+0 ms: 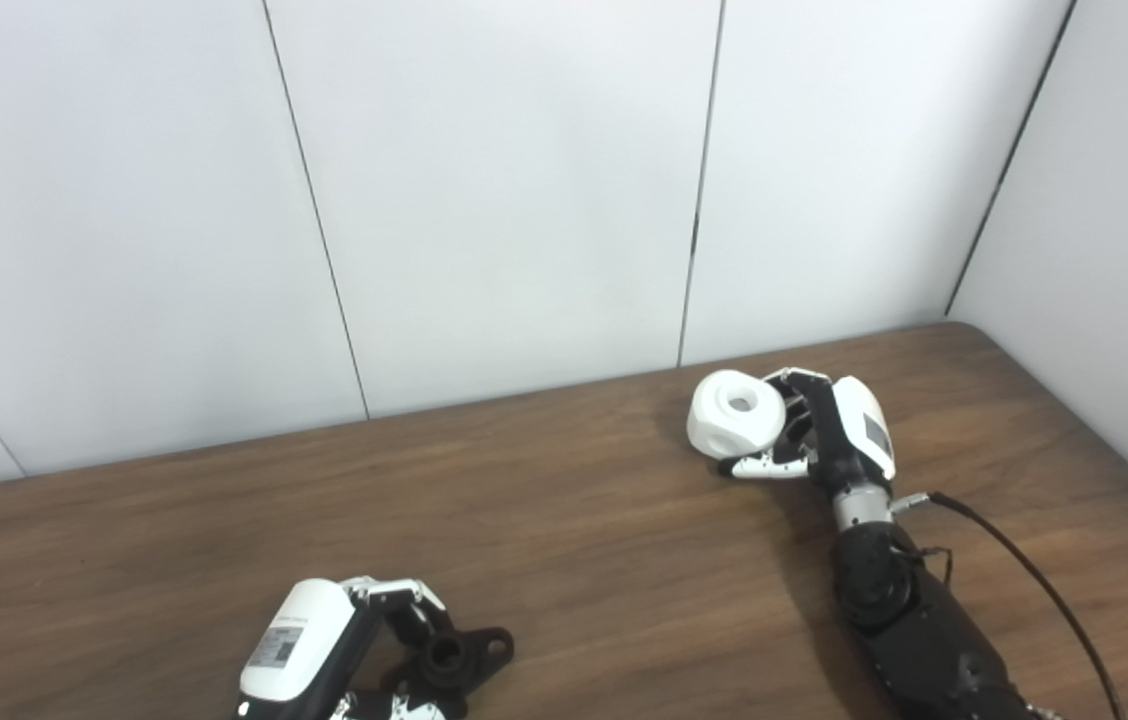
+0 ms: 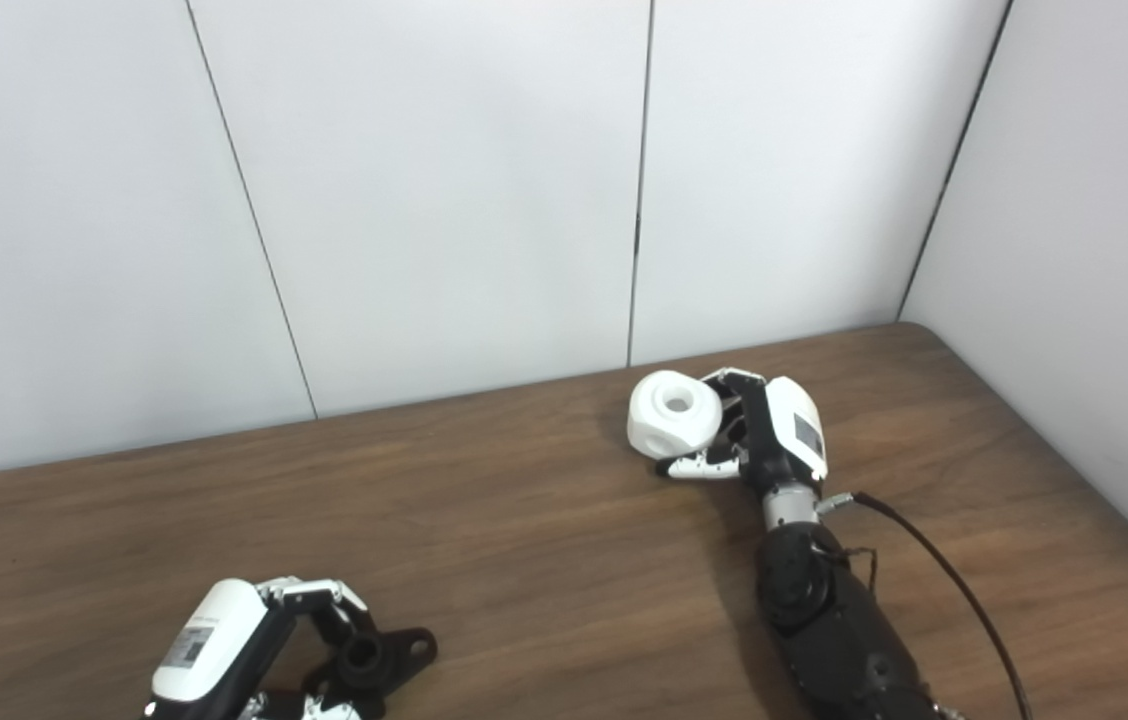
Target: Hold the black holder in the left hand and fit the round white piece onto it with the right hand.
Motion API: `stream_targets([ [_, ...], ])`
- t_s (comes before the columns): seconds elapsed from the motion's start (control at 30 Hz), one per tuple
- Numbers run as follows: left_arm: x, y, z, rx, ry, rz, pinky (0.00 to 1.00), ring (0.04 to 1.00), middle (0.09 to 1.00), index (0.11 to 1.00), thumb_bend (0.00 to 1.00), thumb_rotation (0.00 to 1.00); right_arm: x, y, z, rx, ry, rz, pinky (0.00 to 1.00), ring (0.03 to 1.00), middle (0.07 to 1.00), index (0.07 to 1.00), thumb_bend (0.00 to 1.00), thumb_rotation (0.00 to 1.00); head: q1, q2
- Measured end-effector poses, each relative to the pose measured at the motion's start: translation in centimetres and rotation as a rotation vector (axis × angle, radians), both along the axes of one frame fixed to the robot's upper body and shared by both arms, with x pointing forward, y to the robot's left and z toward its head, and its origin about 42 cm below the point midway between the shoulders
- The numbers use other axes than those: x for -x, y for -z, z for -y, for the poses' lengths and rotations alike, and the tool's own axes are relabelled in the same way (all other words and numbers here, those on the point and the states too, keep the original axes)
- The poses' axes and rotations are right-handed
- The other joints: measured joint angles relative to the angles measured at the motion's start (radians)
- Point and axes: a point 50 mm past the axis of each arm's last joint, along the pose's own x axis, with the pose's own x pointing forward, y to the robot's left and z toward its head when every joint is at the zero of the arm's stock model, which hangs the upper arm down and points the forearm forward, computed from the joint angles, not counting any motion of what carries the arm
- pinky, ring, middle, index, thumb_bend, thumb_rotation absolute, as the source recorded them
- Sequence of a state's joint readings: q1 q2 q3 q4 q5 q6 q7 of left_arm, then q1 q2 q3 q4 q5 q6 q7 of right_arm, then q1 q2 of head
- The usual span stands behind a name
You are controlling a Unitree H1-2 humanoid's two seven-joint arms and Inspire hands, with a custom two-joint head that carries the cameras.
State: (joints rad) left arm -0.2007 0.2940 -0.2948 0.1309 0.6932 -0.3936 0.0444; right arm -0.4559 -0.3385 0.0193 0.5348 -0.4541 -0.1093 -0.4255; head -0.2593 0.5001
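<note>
White wall panels behind brown table (image 1: pixel 564 520). Left hand (image 1: pixel 324 650) at 7 o'clock, fingers wrapped on black holder (image 1: pixel 454 660), low on table. Right hand (image 1: pixel 824 435) at 3 o'clock, fingers clamped on round white piece (image 1: pixel 736 412). Both grasped, well apart; fitting still left.

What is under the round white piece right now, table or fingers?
The round white piece sits in the right hand, with white fingers curling beneath it above the table. Whether its underside touches the wood cannot be seen. Its top hole looks empty.
</note>
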Motion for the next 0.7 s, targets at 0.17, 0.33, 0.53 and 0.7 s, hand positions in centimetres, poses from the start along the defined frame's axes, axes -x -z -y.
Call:
stream_targets([
  [0.17,0.0,0.0,0.0,-0.002,-0.001,0.000,0.62,0.495,0.466,0.503,0.52,0.00,0.8,-1.3,-1.1,0.011,-0.072,0.032,0.44,0.509,0.566,0.490,0.51,0.13,0.009,0.005],
  [0.33,0.0,0.0,0.0,-0.003,-0.001,0.000,0.62,0.494,0.465,0.503,0.52,0.00,1.6,-2.5,-2.0,0.020,-0.136,0.056,0.44,0.510,0.563,0.490,0.51,0.13,0.015,0.008],
  [0.53,0.0,0.0,0.0,-0.004,-0.002,0.000,0.62,0.495,0.464,0.505,0.52,0.00,2.7,-3.7,-2.8,0.034,-0.196,0.071,0.42,0.485,0.546,0.490,0.51,0.12,0.023,0.011],
  [0.7,0.0,0.0,0.1,-0.005,-0.002,0.001,0.62,0.487,0.460,0.508,0.52,0.00,3.8,-4.8,-3.7,0.041,-0.262,0.092,0.39,0.469,0.538,0.489,0.51,0.13,0.037,0.017],
])
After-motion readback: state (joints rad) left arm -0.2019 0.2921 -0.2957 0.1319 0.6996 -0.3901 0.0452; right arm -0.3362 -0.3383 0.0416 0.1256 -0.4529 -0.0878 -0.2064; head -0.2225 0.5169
